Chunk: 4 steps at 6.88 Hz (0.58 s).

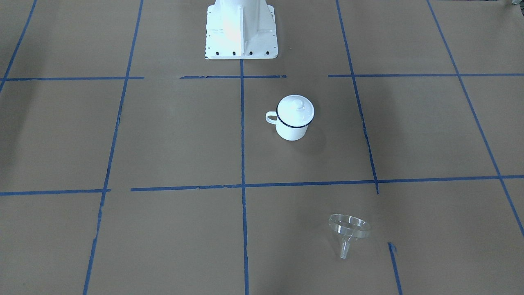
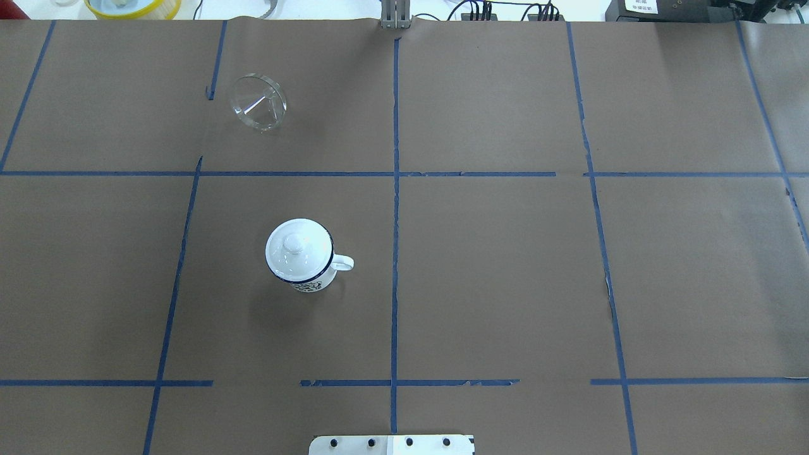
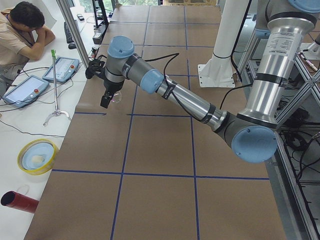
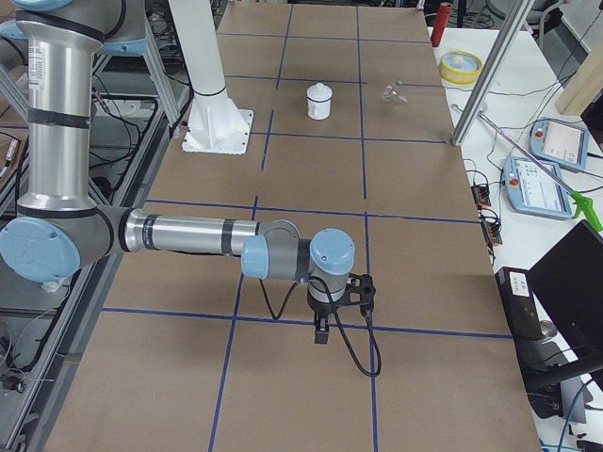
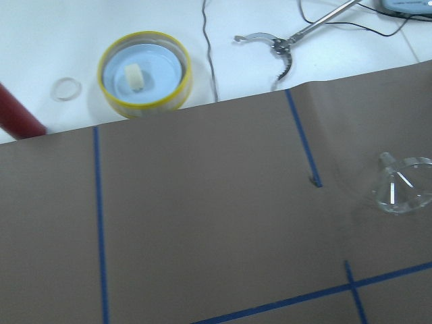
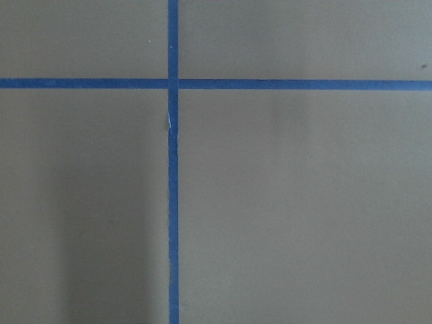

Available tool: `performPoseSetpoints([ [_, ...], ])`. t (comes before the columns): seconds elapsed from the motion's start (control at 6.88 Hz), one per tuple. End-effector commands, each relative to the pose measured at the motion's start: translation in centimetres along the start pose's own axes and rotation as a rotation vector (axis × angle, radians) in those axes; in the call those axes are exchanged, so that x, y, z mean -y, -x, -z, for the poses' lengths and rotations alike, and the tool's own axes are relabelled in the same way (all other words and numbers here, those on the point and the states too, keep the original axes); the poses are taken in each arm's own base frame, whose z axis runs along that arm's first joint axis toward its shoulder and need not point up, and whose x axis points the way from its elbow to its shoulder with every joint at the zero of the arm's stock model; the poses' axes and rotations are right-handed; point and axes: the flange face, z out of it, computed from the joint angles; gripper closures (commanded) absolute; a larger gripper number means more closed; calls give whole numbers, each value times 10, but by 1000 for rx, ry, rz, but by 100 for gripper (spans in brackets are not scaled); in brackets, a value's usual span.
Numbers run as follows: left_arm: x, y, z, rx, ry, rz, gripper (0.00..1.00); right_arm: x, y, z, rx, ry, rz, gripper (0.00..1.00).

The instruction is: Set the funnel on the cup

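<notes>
The clear funnel (image 1: 350,227) lies tipped on its side on the brown paper, apart from the cup. It also shows in the overhead view (image 2: 258,102) and at the right edge of the left wrist view (image 5: 403,189). The white enamel cup (image 1: 291,128) with a dark blue rim stands upright with a round white knobbed lid (image 1: 295,107) on it; the overhead view shows it too (image 2: 303,272). My left gripper (image 3: 106,101) hangs above the table near the funnel. My right gripper (image 4: 320,330) hangs far from both. Both show only in side views, and both are open.
The robot base (image 1: 241,28) stands at the table's near edge. Beyond the far edge lie a yellow-rimmed dish (image 5: 144,69), a red cylinder (image 5: 17,115) and a metal grabber tool (image 5: 270,44). A seated operator (image 3: 25,30) and teach pendants (image 3: 62,68) are beside the table.
</notes>
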Motion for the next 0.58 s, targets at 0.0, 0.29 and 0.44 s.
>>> performPoseSetpoints([
  [0.0, -23, -130, -52, -138, 123, 180, 0, 0, 0, 0, 0, 0, 0, 0],
  [0.29, -57, -262, -111, -114, 177, 345, 0, 0, 0, 0, 0, 0, 0, 0],
  [0.44, -69, -336, -134, -49, 214, 418, 0, 0, 0, 0, 0, 0, 0, 0],
])
